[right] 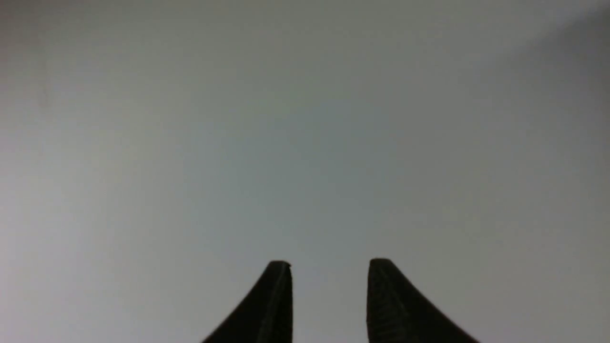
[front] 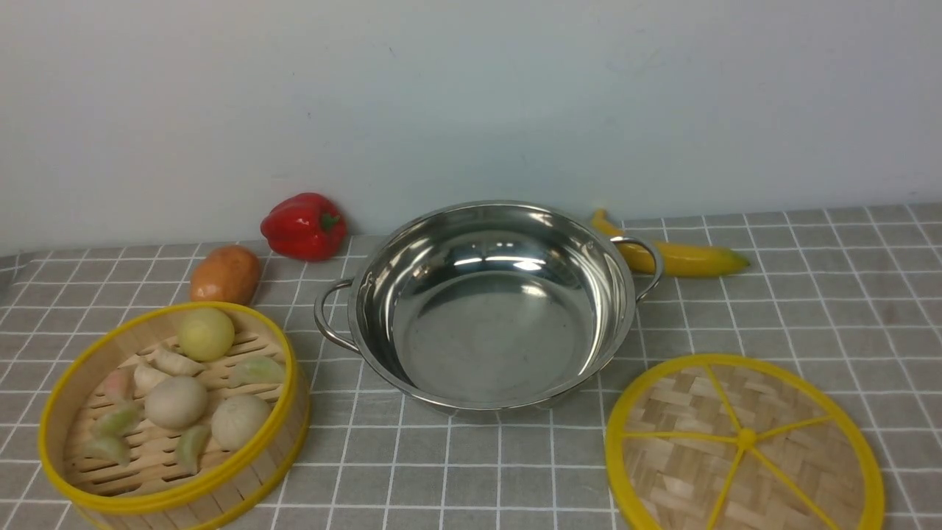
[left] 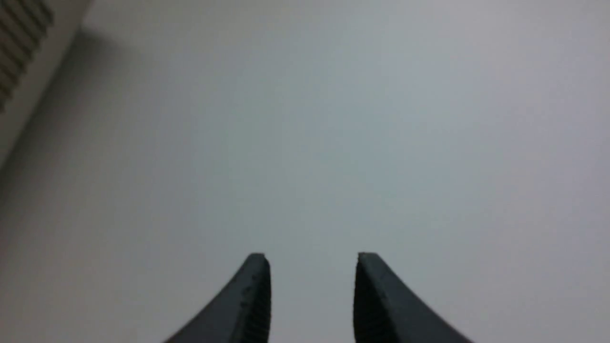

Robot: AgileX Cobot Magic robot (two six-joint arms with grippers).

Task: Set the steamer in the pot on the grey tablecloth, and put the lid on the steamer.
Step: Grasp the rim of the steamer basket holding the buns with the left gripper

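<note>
The shiny steel pot [front: 489, 305] stands empty in the middle of the grey tablecloth [front: 809, 294]. To its near left sits the steamer [front: 171, 416], a yellow-rimmed bamboo basket holding pale toy buns and dumplings. The flat woven lid [front: 743, 445] lies on the cloth at the near right. Neither arm shows in the front view. In the left wrist view my left gripper [left: 312, 259] is open with nothing between its dark fingertips, facing a blank pale wall. My right gripper [right: 329, 264] in the right wrist view is likewise open and empty, facing a blank wall.
A red bell pepper [front: 304, 226] and a brown potato [front: 225, 274] lie behind the steamer near the wall. A yellow banana [front: 681, 254] lies behind the pot's right handle. The white wall rises at the back of the cloth.
</note>
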